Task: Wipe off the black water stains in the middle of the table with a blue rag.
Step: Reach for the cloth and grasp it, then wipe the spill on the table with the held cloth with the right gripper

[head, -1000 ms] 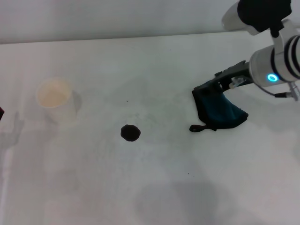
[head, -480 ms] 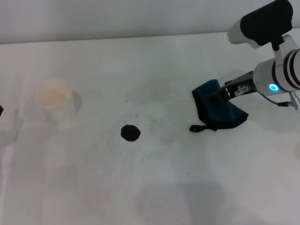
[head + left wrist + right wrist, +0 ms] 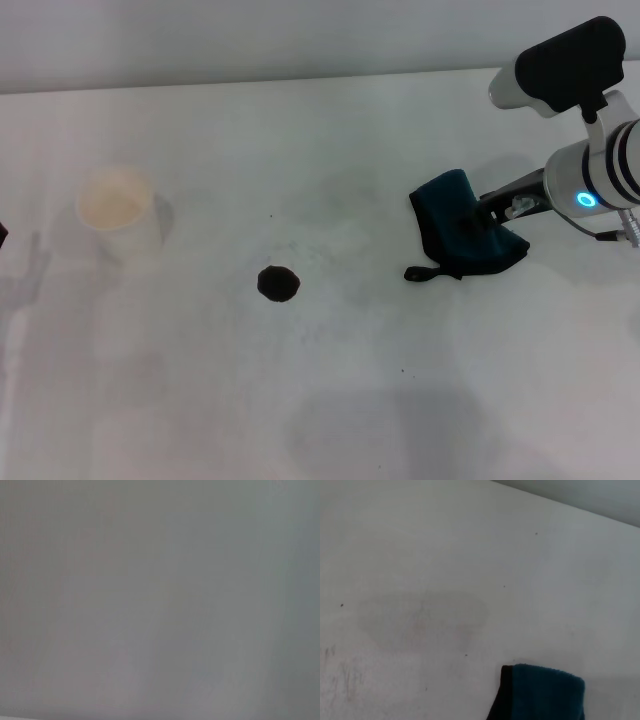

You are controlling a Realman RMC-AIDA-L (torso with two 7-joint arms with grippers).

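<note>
Lying bunched, blue rag (image 3: 462, 238) loop tag toward stain; right hand (image 3: 497, 212) grip unclear.

A bare test setup, most likely a robotics lab: a wide matte white bench (image 3: 330, 400) with faint grey smudges runs back to a plain pale wall. A white-and-black robot arm (image 3: 590, 180) with a glowing blue ring light reaches over it; a translucent white cup (image 3: 118, 212) stands well apart from the arm.

Before me lies a wide matte white table (image 3: 330, 400) marked with faint grey smudges; at twelve o'clock its far edge meets a plain pale wall (image 3: 250, 40) under soft, even light
</note>
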